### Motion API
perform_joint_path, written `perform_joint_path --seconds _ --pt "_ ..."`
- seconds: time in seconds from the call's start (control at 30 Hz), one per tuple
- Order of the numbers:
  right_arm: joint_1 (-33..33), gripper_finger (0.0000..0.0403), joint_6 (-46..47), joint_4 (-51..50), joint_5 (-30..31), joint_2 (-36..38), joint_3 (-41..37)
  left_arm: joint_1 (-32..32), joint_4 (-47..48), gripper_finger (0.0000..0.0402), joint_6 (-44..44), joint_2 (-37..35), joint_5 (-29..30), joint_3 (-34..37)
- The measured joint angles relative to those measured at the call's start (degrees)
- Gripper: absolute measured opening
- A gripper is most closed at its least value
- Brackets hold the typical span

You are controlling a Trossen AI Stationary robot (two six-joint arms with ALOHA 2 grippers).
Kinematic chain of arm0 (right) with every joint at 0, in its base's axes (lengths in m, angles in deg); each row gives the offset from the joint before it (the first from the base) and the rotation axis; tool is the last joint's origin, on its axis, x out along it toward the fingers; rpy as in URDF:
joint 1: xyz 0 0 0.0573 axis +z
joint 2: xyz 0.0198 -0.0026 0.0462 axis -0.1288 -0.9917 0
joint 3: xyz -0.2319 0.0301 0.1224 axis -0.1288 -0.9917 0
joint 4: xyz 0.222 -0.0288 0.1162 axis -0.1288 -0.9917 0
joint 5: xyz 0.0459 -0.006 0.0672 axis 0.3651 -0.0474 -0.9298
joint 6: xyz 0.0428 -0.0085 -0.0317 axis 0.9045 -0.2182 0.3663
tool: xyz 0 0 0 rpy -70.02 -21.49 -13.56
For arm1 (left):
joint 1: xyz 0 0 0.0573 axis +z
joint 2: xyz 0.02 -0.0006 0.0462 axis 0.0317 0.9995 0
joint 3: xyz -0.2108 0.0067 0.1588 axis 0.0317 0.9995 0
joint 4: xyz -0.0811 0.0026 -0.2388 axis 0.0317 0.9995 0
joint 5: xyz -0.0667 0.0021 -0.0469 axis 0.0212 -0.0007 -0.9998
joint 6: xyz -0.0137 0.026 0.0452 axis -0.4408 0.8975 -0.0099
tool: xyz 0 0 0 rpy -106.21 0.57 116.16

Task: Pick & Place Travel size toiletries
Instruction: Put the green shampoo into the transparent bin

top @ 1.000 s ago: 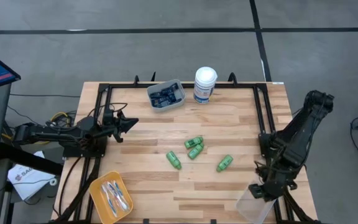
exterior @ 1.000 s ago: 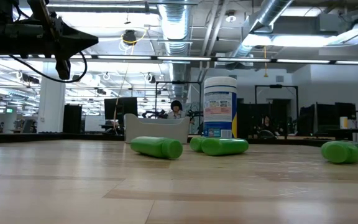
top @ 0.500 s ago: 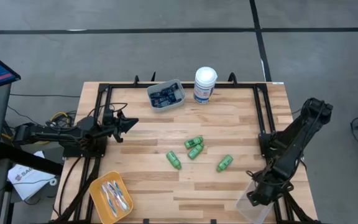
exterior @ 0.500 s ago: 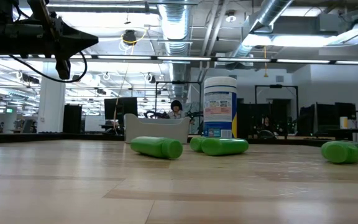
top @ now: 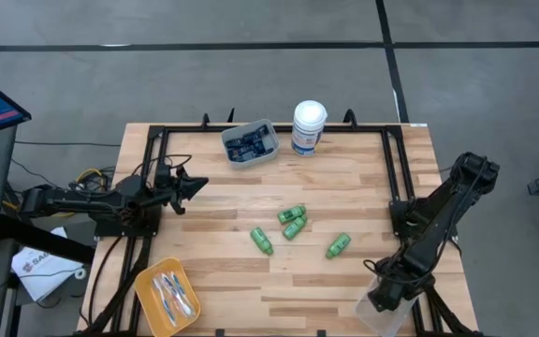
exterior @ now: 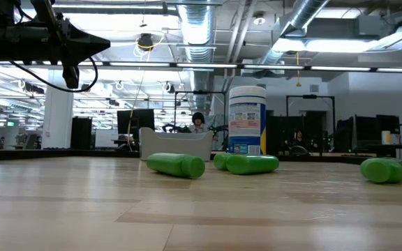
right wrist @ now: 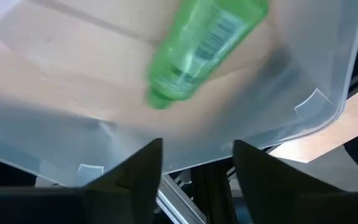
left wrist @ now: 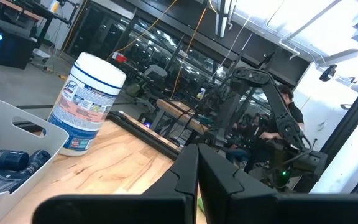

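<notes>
Several green bottles lie on their sides at mid-table, also seen in the low view. One more green bottle shows blurred inside the clear bin at the near right corner. My right gripper hangs open just above that bin, pointing steeply down, its fingers apart from the bottle. My left gripper hovers shut over the table's left side. Navy tubes fill a grey bin. Toothbrushes lie in an orange bin.
A tall white canister stands at the far edge beside the grey bin. Black frame rails run along the table's edges. Bare wood lies between the bottles and the orange bin.
My right gripper has sunk toward the table's near edge, tipping further down over the clear bin. The bottles on the table have not moved.
</notes>
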Motion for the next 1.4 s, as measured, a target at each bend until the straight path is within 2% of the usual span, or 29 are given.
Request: perform_joint_path --seconds 0.2,0.4,0.53,0.73,0.9,1.0,1.2,1.4 --pt "-0.7 0.0257 -3.5 -0.7 0.1 3.4 0.8 0.0 0.0 0.0002 0.0 0.0 0.0 0.0" --pt "-5.9 0.027 -16.6 -7.0 5.3 9.9 5.0 0.0 0.0 0.0002 0.0 0.0 0.0 0.0" --pt "-12.7 0.027 -32.7 -11.0 13.3 12.8 7.8 0.0 0.0 0.0002 0.0 0.0 0.0 0.0" --pt "-25.1 0.027 -67.2 -13.7 21.8 11.2 9.8 0.0 0.0 0.0002 0.0 0.0 0.0 0.0" --pt "-33.2 0.027 -96.0 -13.8 23.2 5.4 9.8 0.0 0.0 0.0002 0.0 0.0 0.0 0.0" --pt "-35.8 0.027 -109.2 -13.7 23.2 1.1 9.8 0.0 0.0 0.0002 0.0 0.0 0.0 0.0" --pt "-36.3 0.027 -127.9 -9.4 23.2 -5.3 9.8 0.0 0.0 0.0002 0.0 0.0 0.0 0.0" --pt "-36.3 0.027 -134.0 -2.9 23.1 -5.9 9.8 0.0 0.0 0.0002 0.0 0.0 0.0 0.0"
